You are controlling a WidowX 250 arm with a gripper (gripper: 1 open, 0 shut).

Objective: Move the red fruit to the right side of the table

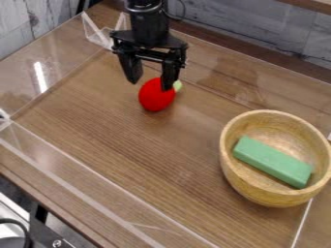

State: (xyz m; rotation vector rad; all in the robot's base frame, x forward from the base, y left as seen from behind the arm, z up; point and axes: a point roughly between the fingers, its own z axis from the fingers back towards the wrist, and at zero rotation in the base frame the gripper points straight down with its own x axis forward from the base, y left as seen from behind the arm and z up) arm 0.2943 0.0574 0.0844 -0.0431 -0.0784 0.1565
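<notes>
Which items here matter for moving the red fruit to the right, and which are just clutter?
In play:
red fruit
gripper, open, just above the fruit
table, right side is the target

Lying about:
wooden bowl, at the right
green block, inside the bowl

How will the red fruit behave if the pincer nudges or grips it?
The red fruit looks round, so a nudge would probably roll it across the table. Its matte skin likely won't slip between fingers. The open pincer above it seems wide enough to straddle it.
</notes>
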